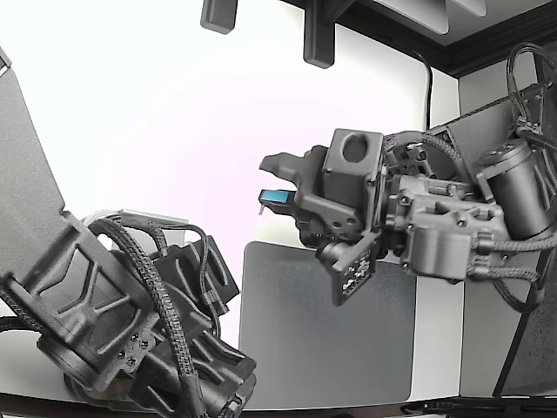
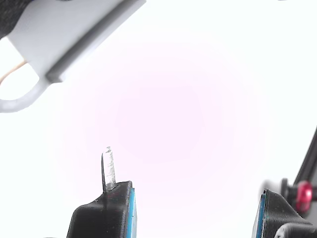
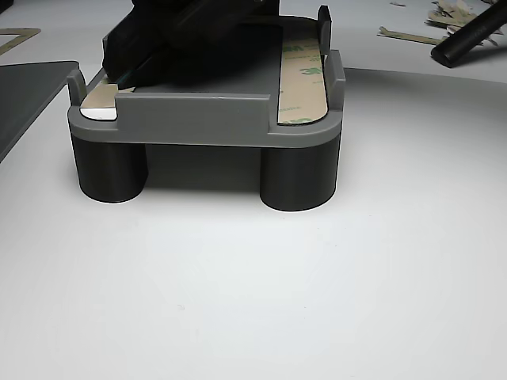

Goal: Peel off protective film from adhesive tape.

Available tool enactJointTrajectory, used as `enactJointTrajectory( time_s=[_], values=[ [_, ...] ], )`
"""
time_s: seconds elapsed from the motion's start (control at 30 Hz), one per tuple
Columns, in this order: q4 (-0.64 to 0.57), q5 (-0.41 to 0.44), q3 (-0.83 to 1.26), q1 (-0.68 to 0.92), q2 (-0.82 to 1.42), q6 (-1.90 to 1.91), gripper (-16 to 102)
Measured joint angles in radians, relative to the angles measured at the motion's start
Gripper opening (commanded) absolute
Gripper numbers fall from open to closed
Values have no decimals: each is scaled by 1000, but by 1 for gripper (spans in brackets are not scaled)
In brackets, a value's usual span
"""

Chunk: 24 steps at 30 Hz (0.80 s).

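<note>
**Film strip lengthwise on fixture; jaws apart**

Film-covered tape strip (image 3: pixel 302 79) lies flat along the other view's right edge of the grey fixture (image 3: pixel 198 119), long axis running away from camera. Gripper (image 2: pixel 195 210): jaws spread, a thin silvery tip standing upright on one fingertip.

- In the wrist view the end effector (image 2: pixel 195 210) is cut off by the frame edge; only the tips of its two fingers (image 2: pixel 106 210) show, set well apart.
- A thin silvery blade-like tip stands on one fingertip; it is neither film nor tape.
- In the wrist view a grey part (image 2: pixel 74 34) with a loop runs out of frame.
- In the other view a dark shape (image 3: pixel 190 39) hides the middle of the fixture (image 3: pixel 198 119) top.
- Scraps (image 3: pixel 444 16) on the tabletop (image 3: pixel 277 301) are too small to identify.
- The exterior view's background is washed out white.
</note>
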Motion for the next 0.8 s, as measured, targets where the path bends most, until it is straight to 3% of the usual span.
enactJointTrajectory(
  time_s=[0.1, 0.23, 0.4, 0.67, 0.8],
  values=[
    [-3, -72, -9, -55, 97, 31, 100],
    [-83, -235, 71, -201, 265, 149, 100],
    [-155, -532, 199, -469, 440, 357, 100],
    [-227, -957, 350, -890, 454, 403, 100],
    [-236, -1046, 376, -999, 454, 413, 100]
  ],
)
